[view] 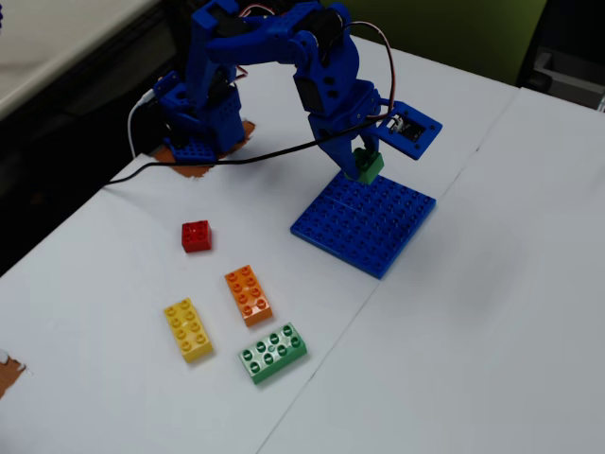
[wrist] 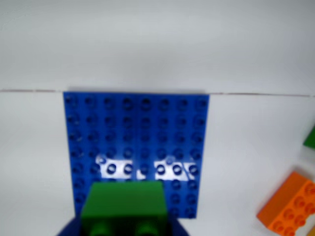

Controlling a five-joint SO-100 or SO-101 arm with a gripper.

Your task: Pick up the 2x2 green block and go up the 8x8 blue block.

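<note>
tabletop (view: 492,312): white, spare bricks lower left in fixed view
pincer (view: 363,163): I've got it clamped on the 2x2 green block (view: 368,167)
block: above 8x8 blue block (view: 369,222), near edge
risk: lands off-stud, tips

- The 8x8 blue block (wrist: 133,142) is glossy studded plastic, with white glare patches among its studs in the wrist view.
- The 2x2 green block (view: 367,167) is smooth plastic.
- The surface (view: 473,312) looks matt white and smooth.
- The pincer (view: 363,161) is blue plastic with a dull sheen.
- The orange brick (view: 250,295) is shiny plastic.
</note>
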